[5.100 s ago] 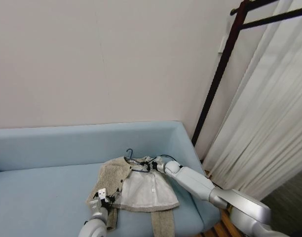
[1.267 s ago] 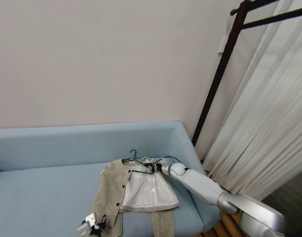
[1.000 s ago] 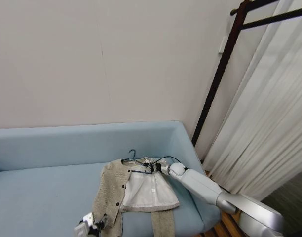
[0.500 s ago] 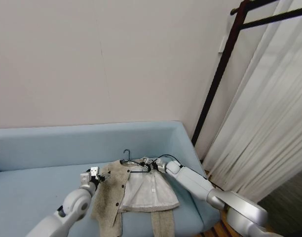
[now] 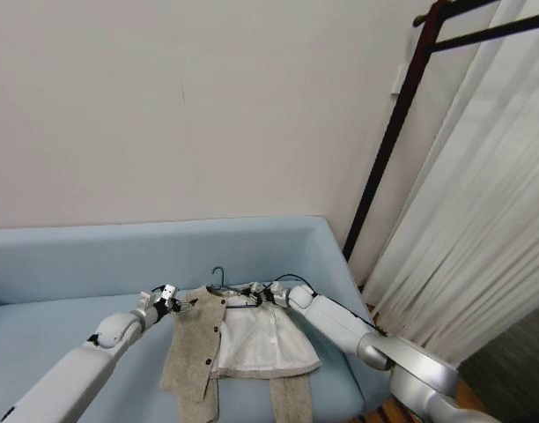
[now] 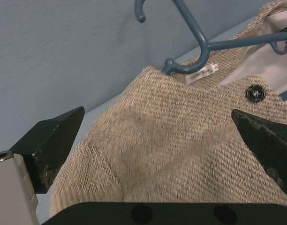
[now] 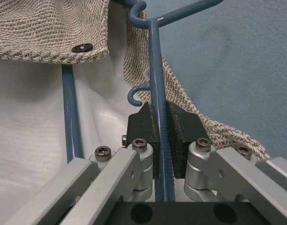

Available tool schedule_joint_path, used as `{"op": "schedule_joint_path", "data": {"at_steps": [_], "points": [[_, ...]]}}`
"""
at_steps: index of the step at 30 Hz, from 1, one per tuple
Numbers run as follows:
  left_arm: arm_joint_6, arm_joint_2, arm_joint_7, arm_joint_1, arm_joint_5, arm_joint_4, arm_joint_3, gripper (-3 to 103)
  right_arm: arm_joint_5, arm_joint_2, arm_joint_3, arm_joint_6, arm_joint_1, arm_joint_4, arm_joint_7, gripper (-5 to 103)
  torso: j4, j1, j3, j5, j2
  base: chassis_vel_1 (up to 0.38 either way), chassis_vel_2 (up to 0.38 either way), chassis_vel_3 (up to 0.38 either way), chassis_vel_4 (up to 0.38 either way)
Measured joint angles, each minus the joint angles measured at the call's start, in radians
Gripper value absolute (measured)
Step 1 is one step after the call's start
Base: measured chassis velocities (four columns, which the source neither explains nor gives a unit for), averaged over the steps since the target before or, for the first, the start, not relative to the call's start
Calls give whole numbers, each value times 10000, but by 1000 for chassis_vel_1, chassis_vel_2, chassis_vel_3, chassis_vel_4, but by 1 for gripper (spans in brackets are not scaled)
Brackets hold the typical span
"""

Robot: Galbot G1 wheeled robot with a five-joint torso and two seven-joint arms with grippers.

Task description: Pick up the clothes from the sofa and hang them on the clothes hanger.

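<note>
Lower centre, the cardigan (image 5: 195,344), not yet hung, is being straddled by the open fingers of the left gripper (image 6: 157,140). Its hanger (image 7: 155,70) is being pinched by the closed fingers of the right gripper (image 7: 162,125).

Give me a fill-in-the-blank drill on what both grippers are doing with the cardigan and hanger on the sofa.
1. The right gripper is ____ on the blue hanger.
2. The left gripper hangs ____ over the beige cardigan.
3. The cardigan lies on the light ____ sofa.
4. The dark clothes rack stands at the sofa's ____ end.
Missing words: shut; open; blue; right.
</note>
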Motion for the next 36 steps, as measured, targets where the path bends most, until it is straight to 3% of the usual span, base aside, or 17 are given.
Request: {"op": "schedule_joint_path", "data": {"at_steps": [5, 6, 10, 12, 19, 25, 31, 36], "points": [[-373, -389, 780, -987, 222, 1288, 638, 101, -16, -83, -5, 2, -68, 95, 16, 6, 3, 0, -1, -2, 0, 0, 0, 0, 0], [-452, -567, 1168, -1358, 394, 1767, 804, 97, -20, -110, -10, 5, -99, 129, 23, 6, 4, -1, -1, 0, 0, 0, 0, 0, 0], [-497, -830, 1803, -1925, 805, 2530, 1033, 100, -26, -129, -10, 34, -142, 139, 29, 6, 7, -2, -1, 0, 0, 0, 0, 0, 0], [-710, -1230, 2326, -2487, 1249, 3497, 1096, 100, -21, -134, -2, 71, -161, 138, 27, 6, 7, -2, -1, 0, 0, 0, 0, 0, 0], [-888, -1893, 2996, -3248, 1857, 4780, 1127, 100, -65, 144, -47, 395, -37, -285, -105, 6, 0, -2, -1, -2, 1, 0, 0, 0, 0], [-976, -2049, 3437, -3544, 2367, 5303, 1097, 100, -589, 744, 192, 947, 126, -928, -301, 6, 6, -2, -1, -2, 2, 0, 0, 0, 0], [-1066, -1827, 3695, -3633, 2549, 5572, 1289, 100, -717, 1010, 230, 1024, 183, -1146, -316, 6, 7, -3, -2, -2, 2, 0, 0, 0, 0], [-1402, -1644, 4404, -3936, 3014, 6147, 1459, 100, -766, 1049, 235, 1052, 213, -1155, -307, 6, 2, -3, -2, -2, 2, 0, 0, 0, 0]]}}
